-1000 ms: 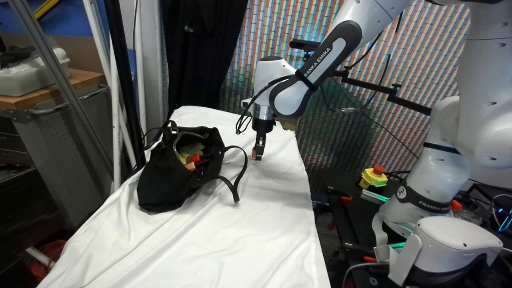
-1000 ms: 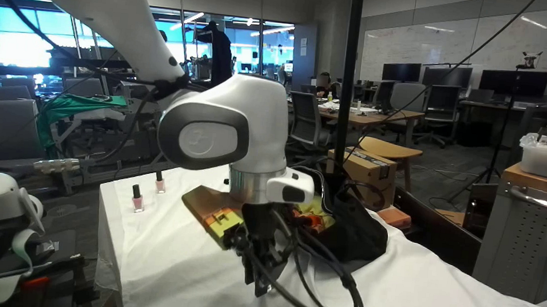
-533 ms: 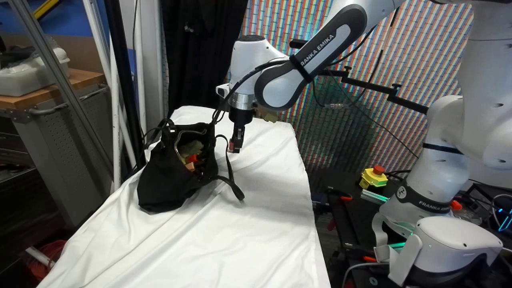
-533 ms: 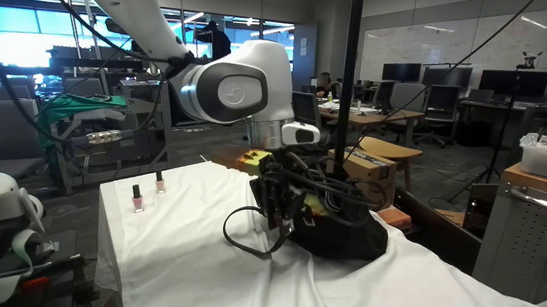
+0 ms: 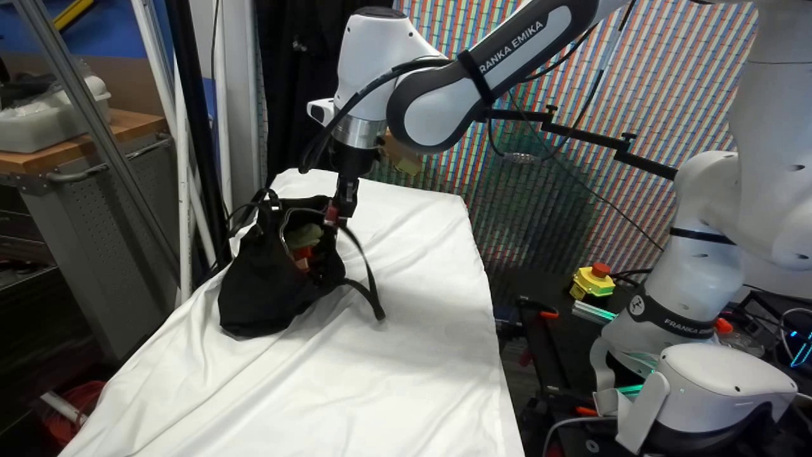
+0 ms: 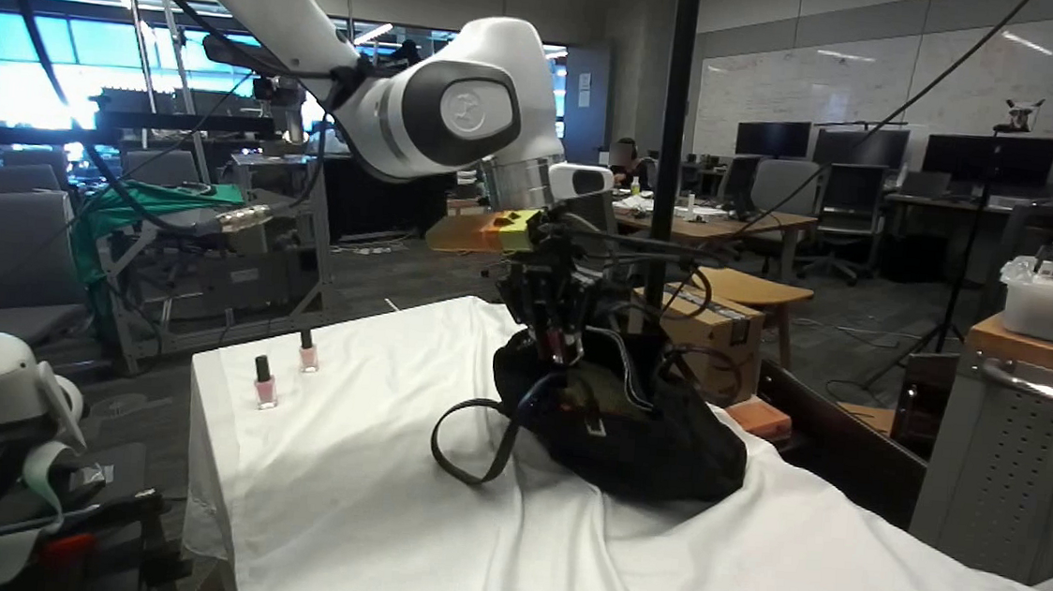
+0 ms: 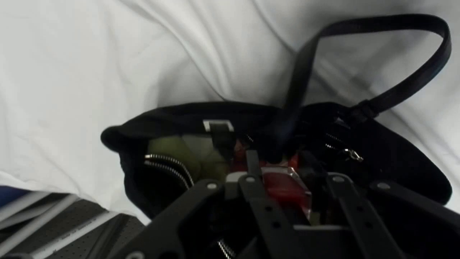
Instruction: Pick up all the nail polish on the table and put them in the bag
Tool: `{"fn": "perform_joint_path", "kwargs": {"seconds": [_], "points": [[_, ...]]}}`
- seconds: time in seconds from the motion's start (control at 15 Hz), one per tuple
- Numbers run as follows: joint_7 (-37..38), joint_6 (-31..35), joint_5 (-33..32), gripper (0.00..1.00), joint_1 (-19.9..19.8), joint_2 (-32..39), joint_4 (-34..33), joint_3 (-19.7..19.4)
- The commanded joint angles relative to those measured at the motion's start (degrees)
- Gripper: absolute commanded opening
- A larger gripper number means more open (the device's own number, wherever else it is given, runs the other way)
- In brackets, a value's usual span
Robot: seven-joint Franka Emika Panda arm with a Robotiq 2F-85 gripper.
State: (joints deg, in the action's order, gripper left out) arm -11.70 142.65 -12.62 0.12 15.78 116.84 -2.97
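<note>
Right over the mouth of the black bag (image 5: 266, 298) hangs the gripper (image 7: 284, 171), its fingers clamped on a red nail polish bottle (image 7: 285, 189), glass glinting between them! Which end of the bottle points down, I can't tell. In an exterior view the bag slumps on the left of the white-covered table (image 5: 406, 355), with the bottle at the far right edge of its opening; whether the two touch, I can't make out. One strap (image 7: 381, 25) loops out over the wrinkled cloth (image 7: 72, 72). Peek inside: a yellowish-green thing (image 5: 304, 236), and orange-red shapes (image 5: 303, 252) against it, too blurred to count. And in an exterior view, toward the far left corner of the table, stand two more: a nearer pink bottle (image 6: 266, 393) and, just beyond it, a farther pink bottle (image 6: 309, 359), both upright, both dark-capped, both well apart from the bag! In an exterior view the robot arm (image 5: 438, 108) reaches in from the right, a yellow box (image 5: 585, 287) with a red button (image 5: 600, 270) sits near its base, and a white headset (image 5: 717, 387) lies at the near right.
</note>
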Motion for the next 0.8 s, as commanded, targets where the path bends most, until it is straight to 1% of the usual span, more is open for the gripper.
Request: {"fn": "perform_joint_path", "kwargs": {"seconds": [0.0,0.2,0.73], "points": [[0.4,-1.4,-2.6,0.15,1.1,-2.1,-1.8,1.1],[0.6,-2.2,-4.3,0.15,2.2,-0.9,-3.7,1.7],[-0.5,-5.3,-4.0,0.15,3.0,3.7,-7.5,2.9]]}}
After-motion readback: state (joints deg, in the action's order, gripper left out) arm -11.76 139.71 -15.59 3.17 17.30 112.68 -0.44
